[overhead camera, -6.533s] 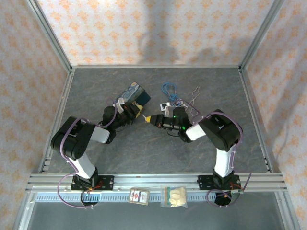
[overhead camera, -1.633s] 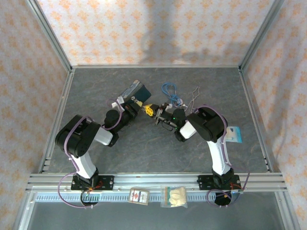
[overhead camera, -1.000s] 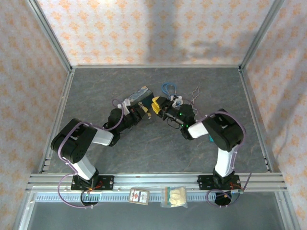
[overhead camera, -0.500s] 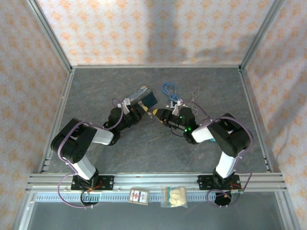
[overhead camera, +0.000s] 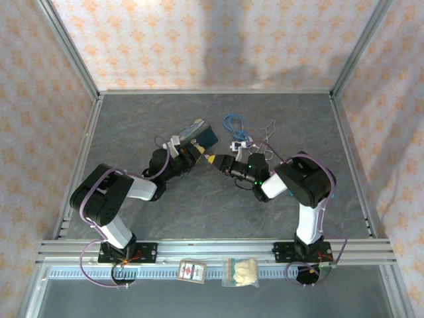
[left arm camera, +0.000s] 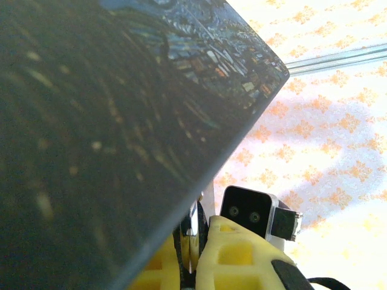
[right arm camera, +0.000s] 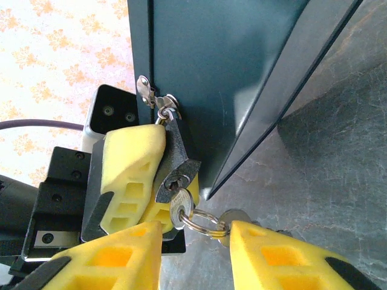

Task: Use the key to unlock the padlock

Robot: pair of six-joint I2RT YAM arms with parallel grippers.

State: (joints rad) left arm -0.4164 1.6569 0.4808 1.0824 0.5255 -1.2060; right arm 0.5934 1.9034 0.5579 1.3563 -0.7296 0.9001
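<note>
in the right wrist view the padlock [right arm camera: 175, 162] hangs tilted at mid frame, its shackle through the hasp [right arm camera: 151, 96] on the blue tin [right arm camera: 230, 72]. the key [right arm camera: 179, 208] sits in the keyhole at its lower end, and the key ring [right arm camera: 204, 222] dangles just under it. the right tool [right arm camera: 196, 232] has its yellow fingers parted along the bottom edge. the ring lies in the gap and neither finger is clamped on it. in the left wrist view the left tool [left arm camera: 192, 260] is nearly closed at the bottom of the frame, pinching the padlock's metal. from above, both tools meet nose to nose at mid frame over the grey desk [overhead camera: 199, 212], just below the tin. a coiled blue cable [overhead camera: 233, 122] and thin wire loops [overhead camera: 268, 129] lie to the upper right.
</note>
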